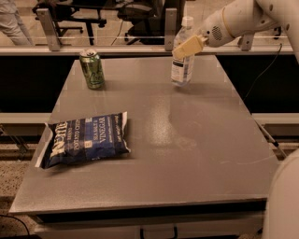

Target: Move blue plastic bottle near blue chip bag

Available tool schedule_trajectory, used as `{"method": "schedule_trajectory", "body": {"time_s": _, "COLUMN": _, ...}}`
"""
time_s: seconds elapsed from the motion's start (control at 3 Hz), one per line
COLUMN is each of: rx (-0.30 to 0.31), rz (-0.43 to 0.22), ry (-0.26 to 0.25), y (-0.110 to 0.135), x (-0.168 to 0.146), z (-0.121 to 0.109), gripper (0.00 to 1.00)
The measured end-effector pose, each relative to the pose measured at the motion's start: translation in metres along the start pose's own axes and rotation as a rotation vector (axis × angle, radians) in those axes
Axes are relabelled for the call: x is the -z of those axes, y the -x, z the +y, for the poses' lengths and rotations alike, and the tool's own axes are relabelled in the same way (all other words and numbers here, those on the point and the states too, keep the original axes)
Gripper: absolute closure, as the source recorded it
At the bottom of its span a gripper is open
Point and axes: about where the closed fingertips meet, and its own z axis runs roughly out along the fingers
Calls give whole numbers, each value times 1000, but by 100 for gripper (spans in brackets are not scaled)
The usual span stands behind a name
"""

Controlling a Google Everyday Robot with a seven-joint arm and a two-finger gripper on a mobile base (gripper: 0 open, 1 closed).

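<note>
Table (196,154): can (92,69), bag (86,139), bottle (181,71) at gripper (183,49)

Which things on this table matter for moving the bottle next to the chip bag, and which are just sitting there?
Job: blue plastic bottle, upright, far right; blue chip bag, flat, near left; gripper, at the bottle's upper half.
Lying about: green soda can, upright, far left.

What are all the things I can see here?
table: one, grey, middle of the view
blue plastic bottle: one, clear with white cap, far right of table, upright
blue chip bag: one, dark blue with white letters, near left, lying flat
soda can: one, green, far left, upright
office chairs: black, behind the table, count unclear
arm: one, white, top right
end effector: one, yellowish, at the bottle's upper part
</note>
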Motion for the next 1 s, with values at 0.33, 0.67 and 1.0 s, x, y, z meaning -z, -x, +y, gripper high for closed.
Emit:
{"method": "schedule_trajectory", "body": {"time_s": 0.33, "rx": 46, "rz": -67, "ry": 96, "y": 19, "x": -2, "z": 58, "gripper": 100}}
{"method": "schedule_trajectory", "body": {"time_s": 0.67, "rx": 79, "rz": -97, "ry": 172, "y": 25, "x": -6, "z": 100, "gripper": 100}}
{"method": "schedule_trajectory", "body": {"time_s": 1.0, "rx": 103, "rz": -94, "ry": 225, "y": 21, "x": -14, "z": 129, "gripper": 100}}
